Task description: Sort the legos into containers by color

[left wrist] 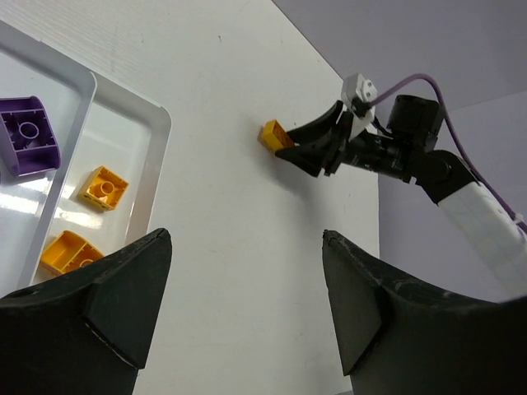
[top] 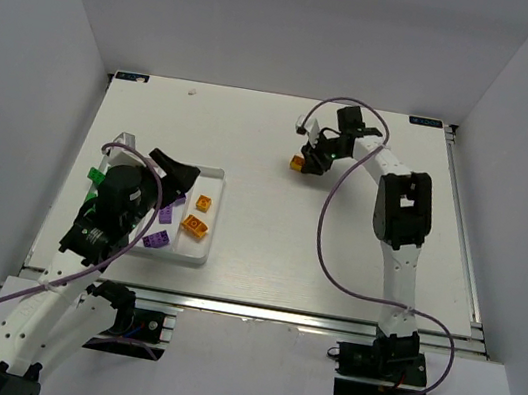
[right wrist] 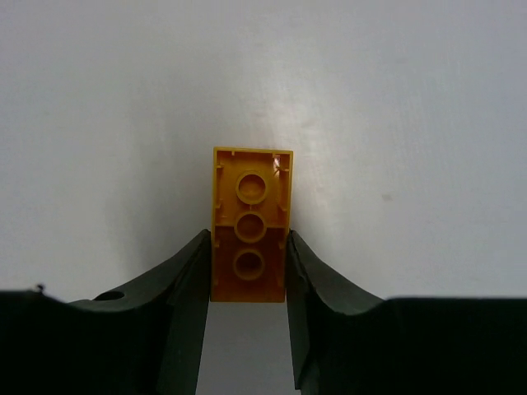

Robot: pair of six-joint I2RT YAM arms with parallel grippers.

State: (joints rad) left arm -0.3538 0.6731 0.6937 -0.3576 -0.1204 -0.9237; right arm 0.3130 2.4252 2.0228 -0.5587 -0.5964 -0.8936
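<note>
Right wrist view: your right gripper (right wrist: 247, 247) pinches the orange brick (right wrist: 252, 177) by its long sides, just above the tabletop (right wrist: 412, 99) toward its far edge. It should be light, stiff and slick, so keep the grip square.

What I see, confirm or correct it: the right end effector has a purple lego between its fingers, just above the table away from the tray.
Wrong colour: the lego between the fingers of the right end effector is orange, not purple; the right wrist view shows it. The rest stands: it is just above the table, away from the tray.
</note>
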